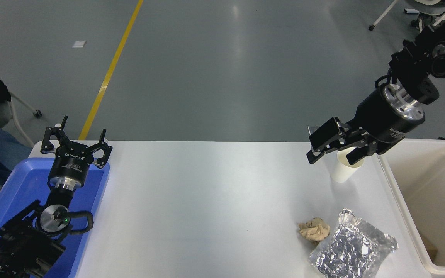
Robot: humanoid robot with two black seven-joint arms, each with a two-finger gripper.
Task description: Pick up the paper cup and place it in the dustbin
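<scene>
The paper cup (340,173) is standing upright at the table's (207,200) far right, just beside the dustbin (411,231); the right claw (336,150) is hovering spread over its rim. Light and easily crushed, it probably wants a gentle pinch across the upper wall

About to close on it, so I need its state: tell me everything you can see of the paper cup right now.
The paper cup is small, plain white and tapered, apparently paper, standing upright on the white table near its far right corner, just left of the dustbin. Its rim and mouth are mostly hidden behind the right gripper, whose open fingers overlap the top; they are well above the mouth. The visible wall looks undented. Nothing touches it.
</scene>
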